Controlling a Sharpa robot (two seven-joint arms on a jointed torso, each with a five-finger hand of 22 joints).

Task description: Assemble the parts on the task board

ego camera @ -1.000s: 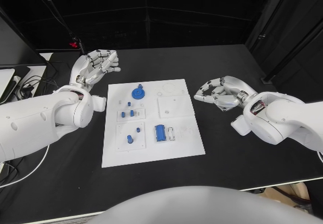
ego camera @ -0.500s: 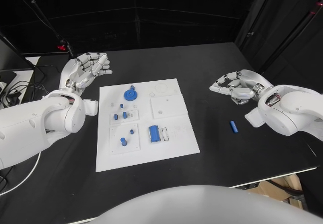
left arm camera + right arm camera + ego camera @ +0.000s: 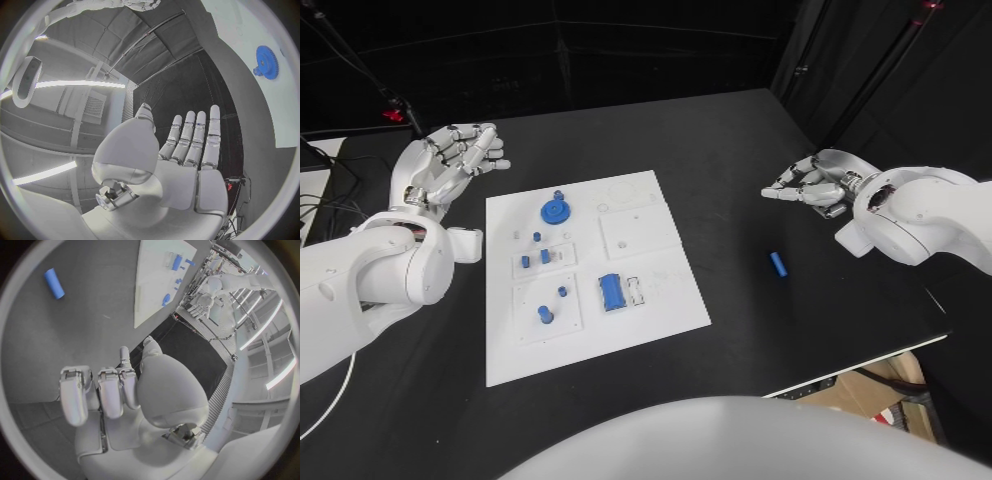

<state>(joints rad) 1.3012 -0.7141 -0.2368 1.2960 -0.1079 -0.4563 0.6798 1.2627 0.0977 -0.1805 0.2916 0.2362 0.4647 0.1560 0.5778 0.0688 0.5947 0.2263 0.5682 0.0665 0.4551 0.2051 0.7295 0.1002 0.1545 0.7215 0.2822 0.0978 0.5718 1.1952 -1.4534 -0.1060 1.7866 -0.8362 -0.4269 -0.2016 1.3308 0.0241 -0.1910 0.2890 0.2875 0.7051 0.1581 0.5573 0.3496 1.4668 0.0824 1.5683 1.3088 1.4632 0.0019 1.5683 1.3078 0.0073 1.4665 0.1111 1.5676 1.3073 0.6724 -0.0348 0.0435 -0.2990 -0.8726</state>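
Observation:
The white task board [image 3: 668,300] lies mid-table. On it are a blue gear [image 3: 554,212], a blue block [image 3: 610,290] and several small blue pieces [image 3: 535,258]. One loose blue piece [image 3: 777,264] lies on the black table to the right of the board; the right wrist view shows this piece [image 3: 54,283] too. My left hand [image 3: 444,160] hovers beyond the board's far left corner, fingers straight and apart, holding nothing. The left wrist view shows the same flat palm [image 3: 187,165] with the gear [image 3: 267,61] off to one side. My right hand [image 3: 812,185] hangs right of the board, fingers curled in on nothing [image 3: 100,390].
Cables and a white device [image 3: 315,165] sit at the table's far left. The table's front right edge [image 3: 877,355] runs well clear of the loose piece. Black tabletop lies bare between the board and my right hand.
The camera has shifted. My right hand has drawn away from the board to the right, and the loose blue piece on the table has come into sight. The left hand holds its place.

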